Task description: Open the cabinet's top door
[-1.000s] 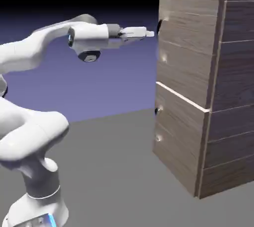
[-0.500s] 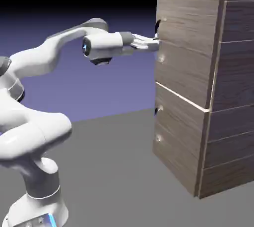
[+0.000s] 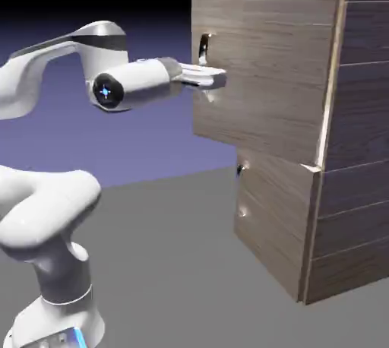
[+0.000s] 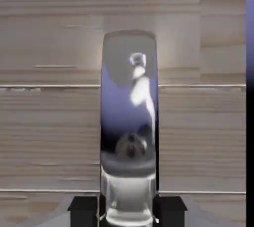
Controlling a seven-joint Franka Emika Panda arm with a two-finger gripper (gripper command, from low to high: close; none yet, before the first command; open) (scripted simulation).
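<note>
With the gripper [image 3: 216, 78] clamped on the handle [image 4: 129, 122], I'm swinging the top door [image 3: 258, 73] partly off the cabinet [image 3: 357, 149]; more opening travel is remaining.

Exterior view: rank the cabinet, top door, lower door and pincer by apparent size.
1. cabinet, largest.
2. top door, swung partly open toward the camera, so nearness inflates it somewhat.
3. lower door, shut and seen at an angle.
4. pincer, smallest, closed on the top door's handle.
</note>
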